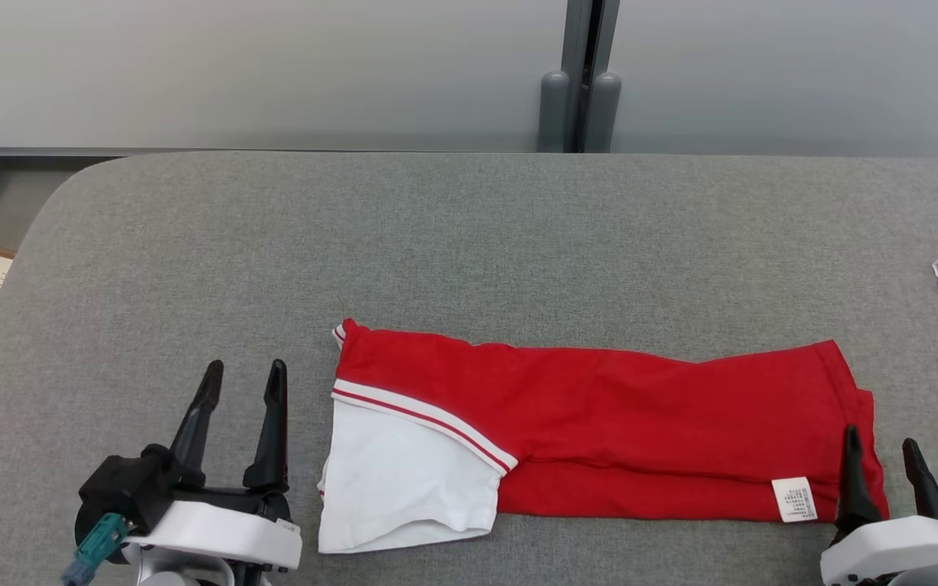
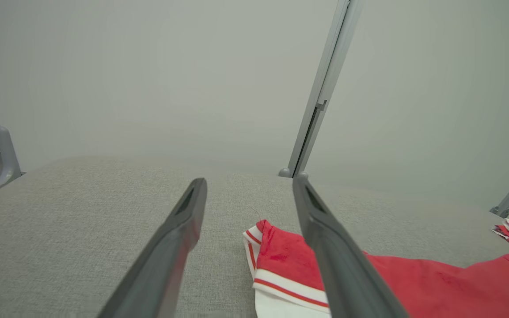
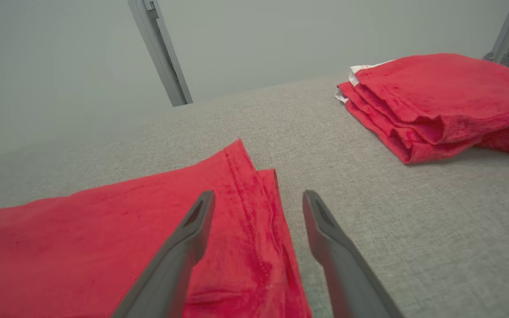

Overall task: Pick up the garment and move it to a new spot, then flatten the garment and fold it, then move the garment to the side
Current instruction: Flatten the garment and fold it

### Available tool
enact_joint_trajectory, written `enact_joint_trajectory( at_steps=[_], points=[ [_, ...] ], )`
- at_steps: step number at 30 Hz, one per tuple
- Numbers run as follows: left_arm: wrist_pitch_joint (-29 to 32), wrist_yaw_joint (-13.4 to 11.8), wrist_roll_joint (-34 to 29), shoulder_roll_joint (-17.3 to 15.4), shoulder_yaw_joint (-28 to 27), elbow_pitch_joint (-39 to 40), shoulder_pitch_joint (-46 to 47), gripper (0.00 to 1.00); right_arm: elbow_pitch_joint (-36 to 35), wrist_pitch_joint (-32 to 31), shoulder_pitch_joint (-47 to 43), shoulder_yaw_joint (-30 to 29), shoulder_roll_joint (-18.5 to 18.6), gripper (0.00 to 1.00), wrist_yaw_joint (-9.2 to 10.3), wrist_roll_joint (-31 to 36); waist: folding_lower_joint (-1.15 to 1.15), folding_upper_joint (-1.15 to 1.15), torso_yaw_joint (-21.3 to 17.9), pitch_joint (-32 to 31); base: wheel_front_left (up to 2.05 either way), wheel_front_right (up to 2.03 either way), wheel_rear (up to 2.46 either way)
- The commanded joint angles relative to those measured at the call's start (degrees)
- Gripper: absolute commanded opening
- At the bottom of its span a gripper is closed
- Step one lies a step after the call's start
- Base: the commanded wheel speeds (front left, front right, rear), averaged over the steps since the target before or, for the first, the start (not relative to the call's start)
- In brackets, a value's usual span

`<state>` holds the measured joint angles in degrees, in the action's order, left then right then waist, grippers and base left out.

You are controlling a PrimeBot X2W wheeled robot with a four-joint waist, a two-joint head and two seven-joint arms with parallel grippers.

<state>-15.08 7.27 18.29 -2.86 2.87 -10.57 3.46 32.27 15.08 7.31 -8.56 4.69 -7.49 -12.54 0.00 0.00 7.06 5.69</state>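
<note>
Although the garment point(image 1: 599, 423) lay on the table point(image 1: 436, 244) folded lengthwise, crosswise folds and the move aside seemed undone; the left hand point(image 1: 244, 366) and right hand point(image 1: 880, 438) stood at its ends, released, empty.

Your garment point(image 1: 599, 407) | red, white sleeve with striped trim | folded into a long flat band | lying lengthwise near the grey surface's point(image 1: 436, 236) front edge

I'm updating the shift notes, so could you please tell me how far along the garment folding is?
Done: the garment lies flat on the table, folded lengthwise into a long strip. In hand: nothing; the left gripper and right gripper stand open at its two ends. Left: probably the crosswise folds, then moving it aside.
</note>
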Motion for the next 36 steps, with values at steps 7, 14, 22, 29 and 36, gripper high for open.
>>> enact_joint_trajectory(
  at_steps=[7, 14, 22, 29, 36],
  points=[
    [-0.1, 0.4, 0.7, -0.2, 1.2, -0.3, 1.0, 1.00, 7.0, 0.0, 3.2, -2.4, -0.8, 1.00, -0.01, -2.3, 0.00, 0.00, 0.2, 1.0, 0.00, 0.00, 0.00],
    [-0.1, 0.2, 0.4, -0.2, 1.2, -0.5, 1.6, 1.00, 12.1, 0.0, 5.5, -1.7, -0.6, 1.00, -0.01, -2.6, 0.00, 0.00, 0.5, 2.0, 0.00, 0.00, 0.00],
    [-0.1, 0.2, 0.4, -0.2, 0.9, -0.8, 1.9, 1.00, 16.3, -1.1, 7.2, -0.5, -1.0, 0.00, -0.01, -4.5, 0.00, 0.00, 0.8, 2.3, 0.00, 0.00, 0.00],
    [-0.1, 0.2, 0.8, -0.2, 0.3, -1.1, 2.0, 1.00, 16.7, -0.1, 7.4, -1.9, 2.8, 0.00, 0.12, -4.8, 0.00, 0.00, 0.7, 1.6, 0.00, 0.00, 0.00],
    [-0.1, 0.2, 1.6, -0.2, 0.1, -1.5, 1.1, 1.00, 16.3, 0.2, 8.7, -8.3, 6.7, 0.00, 0.06, -1.7, 0.00, 0.00, 1.0, 0.6, 0.00, 0.00, 0.00]
  ],
)
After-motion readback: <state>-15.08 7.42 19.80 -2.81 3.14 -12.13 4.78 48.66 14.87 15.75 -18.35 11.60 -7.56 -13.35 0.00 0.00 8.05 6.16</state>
